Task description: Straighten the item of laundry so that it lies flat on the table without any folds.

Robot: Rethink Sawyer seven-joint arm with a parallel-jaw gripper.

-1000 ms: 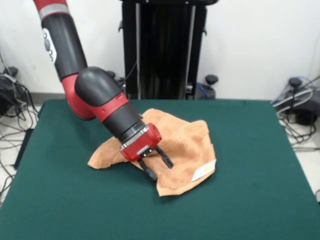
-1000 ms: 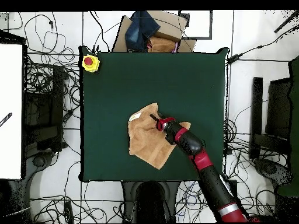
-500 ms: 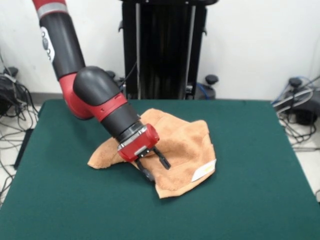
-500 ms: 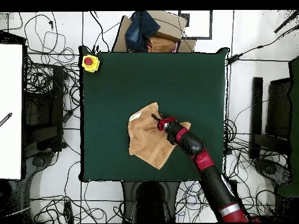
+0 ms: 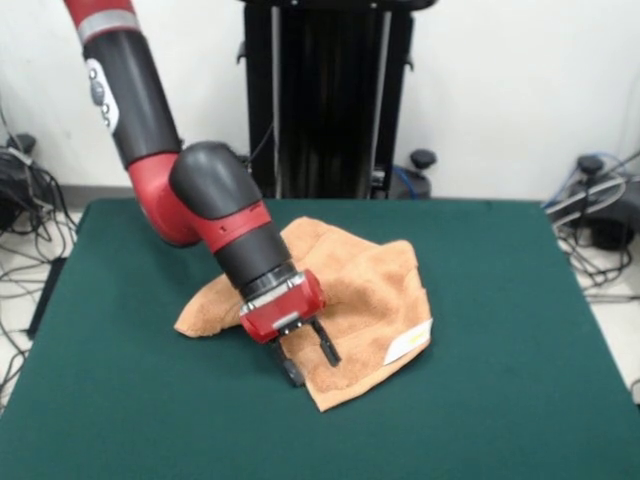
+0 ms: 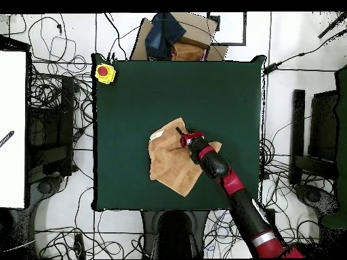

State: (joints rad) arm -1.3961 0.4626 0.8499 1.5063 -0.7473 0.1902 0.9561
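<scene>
Front view is showing us the peach-orange terry hand towel (image 5: 350, 300) lying rumpled near the middle of the dark green table (image 5: 520, 400), with one flap doubled over and a small white label (image 5: 407, 343) toward its 4 o'clock corner. We are seeing the gripper (image 5: 308, 358) down at the towel's 7 o'clock edge with its two black fingers (image 5: 326, 345) spread apart and nothing pinched between them, one tip on the cloth and the other at the border where cloth meets felt. We are judging the towel as light, soft and limp: it will drape and bunch rather than slide as a sheet, and the terry will probably be dragging on the felt, so we are favouring a pinch on a single free corner or hem, pulled outward low across the table. Overhead view is placing the towel (image 6: 173, 159) at about 6 o'clock from the table's centre, with a yellow box carrying a red button (image 6: 104, 72) at the 10 o'clock corner, well apart, and clothing on a cardboard box (image 6: 173, 37) beyond the 12 o'clock edge. We are finding nothing on the table blocking the spread.
</scene>
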